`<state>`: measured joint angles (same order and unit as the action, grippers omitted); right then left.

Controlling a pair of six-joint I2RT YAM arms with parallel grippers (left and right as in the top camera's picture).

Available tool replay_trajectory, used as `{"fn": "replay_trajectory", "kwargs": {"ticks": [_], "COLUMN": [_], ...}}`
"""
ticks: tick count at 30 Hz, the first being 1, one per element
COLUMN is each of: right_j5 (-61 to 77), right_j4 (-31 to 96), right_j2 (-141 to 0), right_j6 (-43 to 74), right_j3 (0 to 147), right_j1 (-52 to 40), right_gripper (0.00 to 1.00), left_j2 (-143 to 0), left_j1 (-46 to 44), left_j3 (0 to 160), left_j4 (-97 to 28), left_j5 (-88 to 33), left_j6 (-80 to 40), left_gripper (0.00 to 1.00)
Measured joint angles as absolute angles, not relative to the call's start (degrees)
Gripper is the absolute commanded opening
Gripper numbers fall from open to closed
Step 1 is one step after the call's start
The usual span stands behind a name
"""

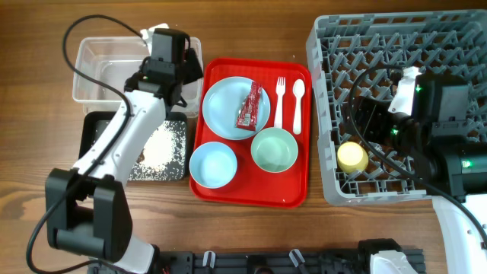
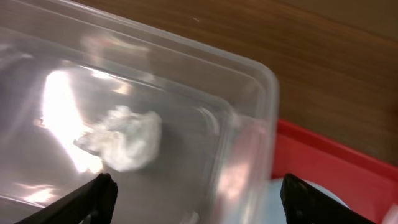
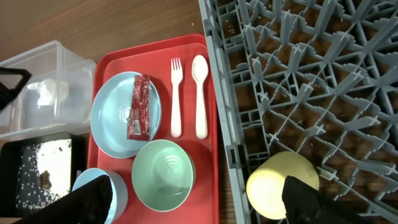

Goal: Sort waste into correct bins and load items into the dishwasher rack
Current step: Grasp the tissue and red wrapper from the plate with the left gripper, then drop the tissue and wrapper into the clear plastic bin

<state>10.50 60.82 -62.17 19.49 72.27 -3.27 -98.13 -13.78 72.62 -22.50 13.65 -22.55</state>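
My left gripper [image 1: 161, 34] [image 2: 199, 205] is open and empty above the right end of the clear tub [image 1: 99, 76] [image 2: 249, 81]. A crumpled white tissue [image 2: 127, 137] lies in the tub. The black tray [image 1: 103, 125] holds white crumbs [image 1: 163, 144] and a brown scrap [image 3: 45, 180]. A red sauce packet [image 1: 249, 106] lies on the pale blue plate [image 1: 221, 106]. My right gripper [image 1: 369, 114] [image 3: 199, 205] is open and empty over the grey rack [image 1: 396, 46]. The yellow cup [image 1: 352, 157] lies in the rack's front left corner.
The red serving tray [image 1: 251, 194] between the bins and the rack also holds a pale blue bowl [image 1: 213, 164], a mint green bowl [image 1: 274, 150], a white fork [image 1: 279, 103] and a white spoon [image 1: 297, 103].
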Motion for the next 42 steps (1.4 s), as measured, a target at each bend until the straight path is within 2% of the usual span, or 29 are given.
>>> {"fn": "replay_trajectory", "kwargs": {"ticks": [8,14,16,17,18,20,25,31,33,35,36,38,42], "right_j5": [10.5,10.5,10.5,10.5,10.5,10.5,10.5,10.5,10.5,10.5,10.5,10.5,10.5], "right_j4": [60.8,60.8,60.8,60.8,60.8,60.9,61.1,61.3,61.4,61.7,61.7,61.9,62.3], "right_j2": [-62.2,-62.2,-62.2,-62.2,-62.2,-62.2,-62.2,-62.2,-62.2,-62.2,-62.2,-62.2,-62.2], "right_j6": [19.5,19.5,19.5,19.5,19.5,19.5,19.5,19.5,19.5,19.5,19.5,19.5,19.5], "right_j3": [72.3,72.3,72.3,72.3,72.3,72.3,72.3,72.3,72.3,72.3,72.3,72.3,72.3], "right_j1": [-3.3,-3.3,-3.3,-3.3,-3.3,-3.3,-3.3,-3.3,-3.3,-3.3,-3.3,-3.3,-3.3], "right_gripper": [0.89,0.89,0.89,0.89,0.89,0.89,0.89,0.89,0.89,0.91,0.94,0.99,1.00], "left_j2": [-98.1,-110.2,-113.5,-114.5,-114.7,-114.7,-109.1,-95.7,-94.9,-96.4,-97.4,-99.5,-99.7], "left_j1": [-31.7,-34.0,-34.0,-34.0,-34.0,-34.0,-34.0,-29.5,-23.1,-16.9,-14.6,-10.3,-8.1], "left_j3": [72.8,72.8,72.8,72.8,72.8,72.8,74.5,77.9,78.2,78.2,78.2,78.2,78.4], "left_j4": [-26.1,-24.7,-23.7,-23.6,-23.3,-23.1,-30.1,-33.5,-33.7,-34.1,-34.1,-34.2,-39.3], "left_j5": [6.7,6.7,5.8,5.4,5.5,4.7,4.8,14.8,17.9,18.5,18.3,16.5,14.5], "left_j6": [-19.3,-19.7,-19.9,-20.0,-19.8,-20.3,-20.2,-20.2,-20.2,-20.3,-20.1,-20.3,-20.0], "left_gripper": [0.79,0.74,0.52,0.31,0.16,0.04,0.04,0.04,0.28,0.60,0.71,0.82,0.97]}}
